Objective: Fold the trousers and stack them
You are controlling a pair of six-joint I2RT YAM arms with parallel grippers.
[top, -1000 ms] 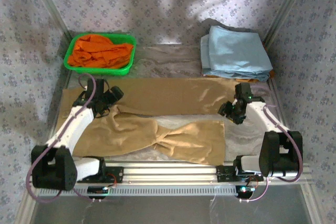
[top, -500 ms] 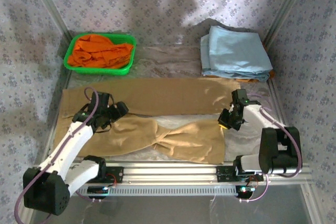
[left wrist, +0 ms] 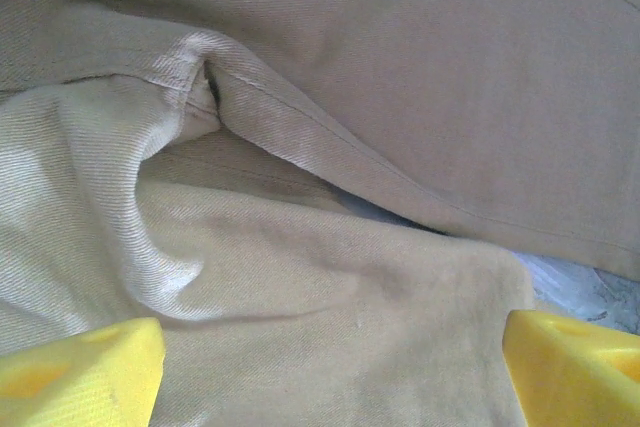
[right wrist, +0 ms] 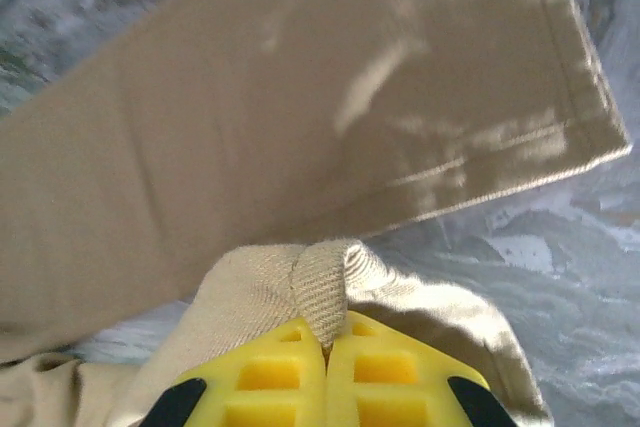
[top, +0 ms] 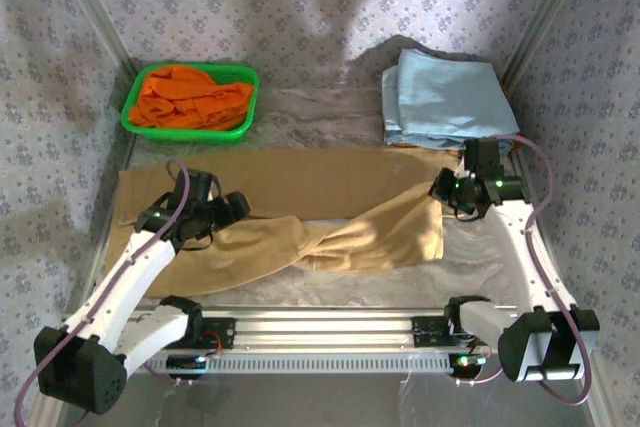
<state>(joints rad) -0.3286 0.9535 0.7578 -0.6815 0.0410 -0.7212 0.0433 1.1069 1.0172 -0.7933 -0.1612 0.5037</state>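
- tan trousers (top: pixel 300 179) spread across bench (top: pixel 320 112), near leg twisted
- right jaws pinched shut on its hem, near the far leg's end
- left jaws wide apart over crotch cloth
- green basket (top: pixel 137 125) far left, blue stack (top: pixel 445 97) far right

1. Looks like a robot lab test cell to me, definitely not someone's home.
2. My left arm (top: pixel 130 267) and right arm (top: pixel 522 232) are bolted side by side to a slotted aluminium rail (top: pixel 320 327) at the near edge of the table (top: pixel 310 112).
3. Bare metal frame posts (top: pixel 95 9) run up from the back corners, with flower-print cloth walls (top: pixel 300 7) hung all around.
4. The table has a crinkly sheet over it.
5. The laundry is set out like props: tan trousers (top: pixel 300 182), an orange garment (top: pixel 190 97) in a green basket (top: pixel 185 134), and folded light blue garments (top: pixel 445 97).
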